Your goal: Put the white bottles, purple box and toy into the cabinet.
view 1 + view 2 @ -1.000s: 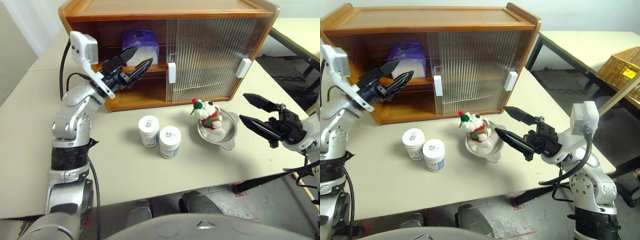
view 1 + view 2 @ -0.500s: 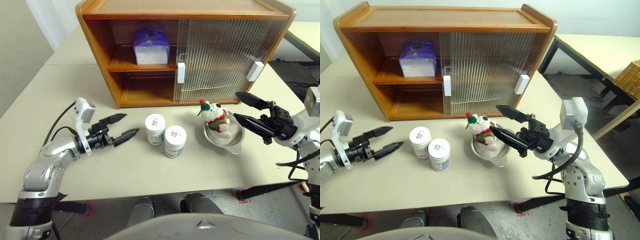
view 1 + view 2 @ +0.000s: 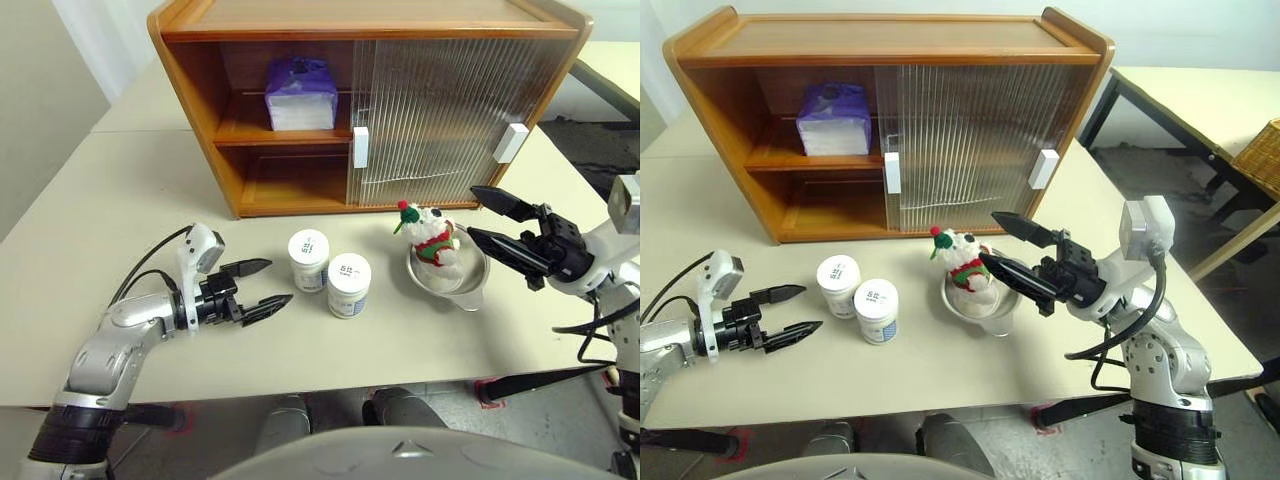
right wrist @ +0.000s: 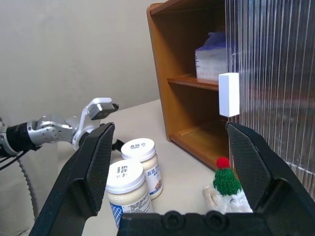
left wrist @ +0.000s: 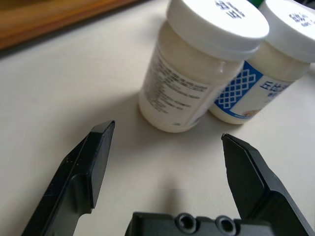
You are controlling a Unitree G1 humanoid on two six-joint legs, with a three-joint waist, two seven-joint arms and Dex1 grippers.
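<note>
The cabinet [image 3: 365,100] stood at the back of the table [image 3: 120,200], its ribbed doors slid across the right part and the left part open. The purple box [image 3: 299,92] sat on the upper shelf there; the lower shelf beneath it was bare. From my right wrist I saw the box side-on behind the white door handle [image 4: 229,94], a view my head camera did not give. Two white bottles [image 3: 309,260] stood touching on the table before the cabinet; my left wrist showed one's blue-patterned label and the other's fine print. The toy [image 3: 428,235] sat in a steel bowl [image 3: 455,278], just right of the bottles. My left hand [image 3: 263,284] lay spread near the bottles, empty. My right hand [image 3: 488,220] hovered spread beside the toy.
</note>
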